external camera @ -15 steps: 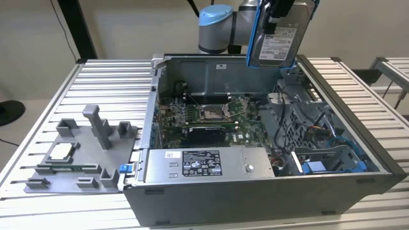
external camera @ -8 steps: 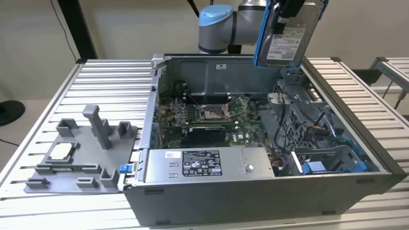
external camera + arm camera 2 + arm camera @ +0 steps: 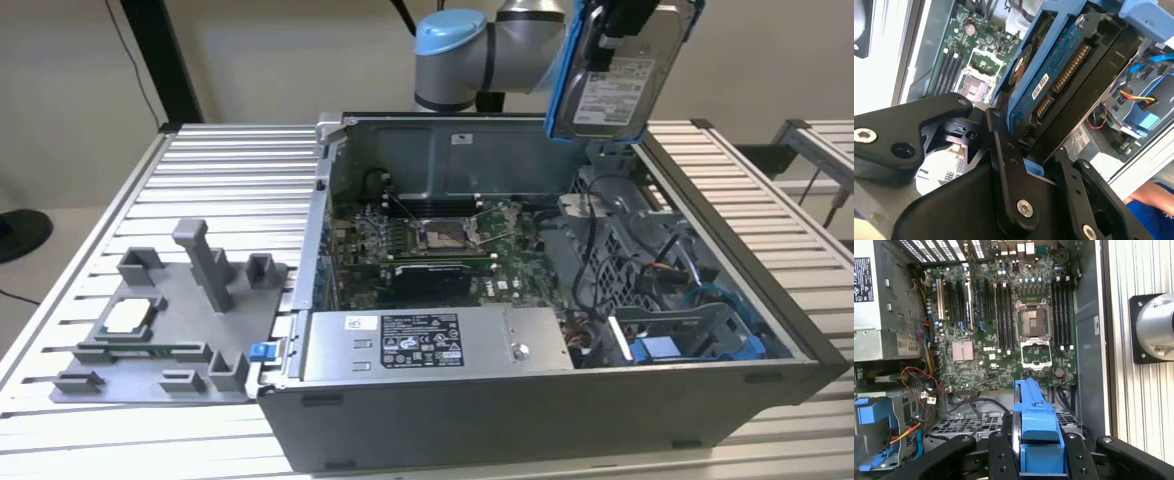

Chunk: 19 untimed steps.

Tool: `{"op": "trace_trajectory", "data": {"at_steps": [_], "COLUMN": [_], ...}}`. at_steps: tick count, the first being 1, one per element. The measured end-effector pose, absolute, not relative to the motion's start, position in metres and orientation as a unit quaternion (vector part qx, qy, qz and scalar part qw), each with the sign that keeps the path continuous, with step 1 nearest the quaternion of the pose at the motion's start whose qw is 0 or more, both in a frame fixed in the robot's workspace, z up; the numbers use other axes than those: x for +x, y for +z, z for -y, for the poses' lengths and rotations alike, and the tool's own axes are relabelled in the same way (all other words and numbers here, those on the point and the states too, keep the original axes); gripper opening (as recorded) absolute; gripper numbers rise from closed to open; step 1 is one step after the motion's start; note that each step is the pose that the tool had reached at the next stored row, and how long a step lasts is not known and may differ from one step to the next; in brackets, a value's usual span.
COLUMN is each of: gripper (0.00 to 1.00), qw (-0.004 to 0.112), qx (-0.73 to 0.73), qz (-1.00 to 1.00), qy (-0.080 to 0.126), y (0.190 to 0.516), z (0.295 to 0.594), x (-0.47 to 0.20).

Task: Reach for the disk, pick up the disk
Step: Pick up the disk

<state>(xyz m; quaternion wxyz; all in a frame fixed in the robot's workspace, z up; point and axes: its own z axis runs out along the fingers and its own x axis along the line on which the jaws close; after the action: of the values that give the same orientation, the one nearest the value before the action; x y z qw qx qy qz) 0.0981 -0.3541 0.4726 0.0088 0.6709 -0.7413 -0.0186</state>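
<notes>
Exterior view: the disk (image 3: 617, 85) hangs well above the open computer case (image 3: 534, 420), lifted clear of it, near the case's rear wall toward the exterior view's right. It sits roughly upright, label side facing the camera, its blue frame running along the edge on the exterior view's left. The hand (image 3: 627, 15) grips it from above (black linkage partly cut off by the frame edge), with the arm's grey and light-blue joint (image 3: 461, 50) just beside it.

Second wrist view: hand (image 3: 1041, 150) closed on the disk (image 3: 1054, 75); black fingers (image 3: 1004, 160) press against its two faces. The circuit-board side of the disk with its connector row faces this camera. A blue sleeve (image 3: 1154, 205) of a person shows at the corner.

First wrist view: the disk's blue frame (image 3: 1036, 430) sits edge-on between the black finger links (image 3: 999, 455), the motherboard (image 3: 1004, 320) far beneath it. The empty processor socket (image 3: 1033, 322) and memory slots are exposed. A blue drive bay (image 3: 871, 425) with coloured cables lies at one side of the case.

Exterior view again: power supply (image 3: 427, 345) with white sticker at the case front; grey fixture tray (image 3: 160, 330) on the ribbed metal surface (image 3: 227, 170), well apart from the disk.
</notes>
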Motion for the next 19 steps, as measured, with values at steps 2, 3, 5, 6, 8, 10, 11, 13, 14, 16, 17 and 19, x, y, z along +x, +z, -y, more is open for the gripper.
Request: {"op": "trace_trajectory", "data": {"at_steps": [2, 3, 5, 6, 8, 10, 11, 13, 14, 16, 17, 19], "gripper": [0.00, 0.00, 0.00, 0.00, 0.00, 0.00, 0.00, 0.00, 0.00, 0.00, 0.00, 0.00], "qw": [0.009, 0.009, 0.009, 0.009, 0.009, 0.009, 0.009, 0.009, 0.009, 0.009, 0.009, 0.009], "qx": [0.671, 0.671, 0.671, 0.671, 0.671, 0.671, 0.671, 0.671, 0.671, 0.671, 0.671, 0.671], "qz": [0.741, 0.741, 0.741, 0.741, 0.741, 0.741, 0.741, 0.741, 0.741, 0.741, 0.741, 0.741], "qy": [-0.019, -0.019, -0.019, -0.019, -0.019, -0.019, -0.019, -0.019, -0.019, -0.019, -0.019, -0.019], "y": [0.4725, 0.4725, 0.4725, 0.4726, 0.4725, 0.4725, 0.4725, 0.4725, 0.4725, 0.4725, 0.4725, 0.4725], "z": [0.3541, 0.3541, 0.3540, 0.3541, 0.3541, 0.3541, 0.3541, 0.3542, 0.3542, 0.3541, 0.3541, 0.3541], "x": [0.1019, 0.1029, 0.1037, 0.1037, 0.1038, 0.1038, 0.1038, 0.1048, 0.1057, 0.1075, 0.1078, 0.1078]}}
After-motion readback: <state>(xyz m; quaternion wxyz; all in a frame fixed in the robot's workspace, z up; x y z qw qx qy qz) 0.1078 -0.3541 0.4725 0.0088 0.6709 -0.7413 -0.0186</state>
